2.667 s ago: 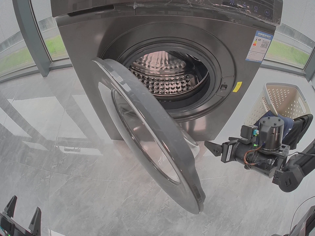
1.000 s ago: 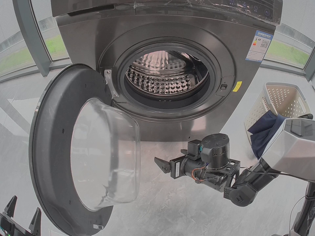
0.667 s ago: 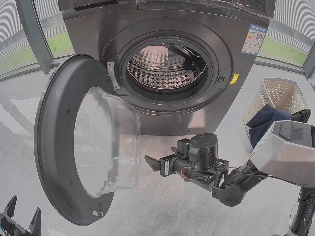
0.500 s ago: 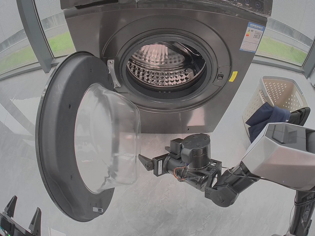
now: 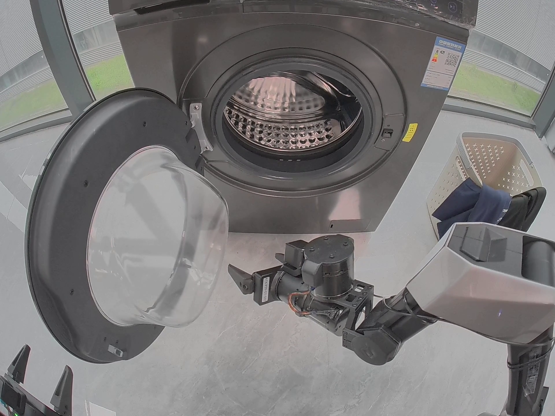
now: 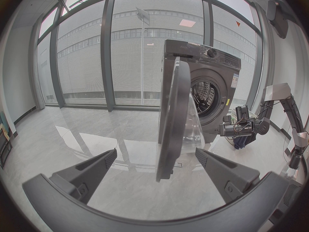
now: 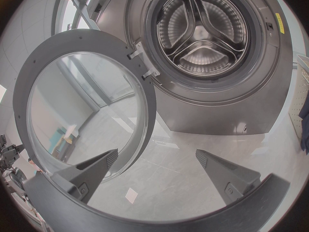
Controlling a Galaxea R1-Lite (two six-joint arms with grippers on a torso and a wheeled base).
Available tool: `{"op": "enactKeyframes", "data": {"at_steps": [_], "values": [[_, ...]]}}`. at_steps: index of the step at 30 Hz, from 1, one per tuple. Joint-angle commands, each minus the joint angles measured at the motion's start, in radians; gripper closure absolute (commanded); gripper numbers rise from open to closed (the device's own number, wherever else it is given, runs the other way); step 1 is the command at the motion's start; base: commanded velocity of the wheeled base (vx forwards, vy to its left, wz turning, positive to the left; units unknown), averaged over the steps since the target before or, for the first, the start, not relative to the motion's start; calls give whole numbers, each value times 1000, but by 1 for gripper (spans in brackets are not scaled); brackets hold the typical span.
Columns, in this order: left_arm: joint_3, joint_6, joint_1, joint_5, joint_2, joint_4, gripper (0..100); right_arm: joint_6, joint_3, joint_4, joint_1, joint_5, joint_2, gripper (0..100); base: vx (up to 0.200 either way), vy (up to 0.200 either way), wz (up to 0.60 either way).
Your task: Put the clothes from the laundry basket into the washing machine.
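The washing machine [image 5: 289, 47] stands with its round door [image 5: 63, 203] swung wide to the left and its steel drum [image 5: 292, 117] holding nothing. At the right, the white laundry basket [image 5: 494, 157] holds navy clothes [image 5: 471, 203] and a black garment [image 5: 523, 209]. My right gripper [image 5: 245, 275] hangs low in front of the machine, open and holding nothing, just right of the door's glass bowl [image 5: 156, 238]. In the right wrist view the open gripper [image 7: 156, 153] faces the door [image 7: 80, 39] and drum [image 7: 202, 33]. My left gripper [image 5: 43, 371] is open at the bottom left, far from the basket.
Glossy grey floor tiles [image 5: 260, 365] surround the machine, with glass walls behind. From the left wrist view the door [image 6: 173, 113] is edge-on, and the right arm [image 6: 241, 128] reaches in beside it. The basket [image 7: 301, 91] stands apart from the machine's right side.
The door has swung from half open to wide open on the left. My right gripper followed it leftward along the machine's front. The head camera shifted slightly.
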Motion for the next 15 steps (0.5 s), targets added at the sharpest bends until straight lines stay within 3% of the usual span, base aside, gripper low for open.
{"op": "enactKeyframes", "data": {"at_steps": [1, 12, 15], "values": [[16, -1, 1, 0, -7, 0, 0, -1, -42, 9, 8, 0, 25, 0, 0, 0, 0], [16, 1, 1, 0, -7, 0, 0, -1, -261, 11, 58, -3, 188, 0, 0, 0, 0], [16, -1, 1, 0, -7, 0, 0, -1, -324, 3, 69, -21, 229, 0, 0, 0, 0]]}}
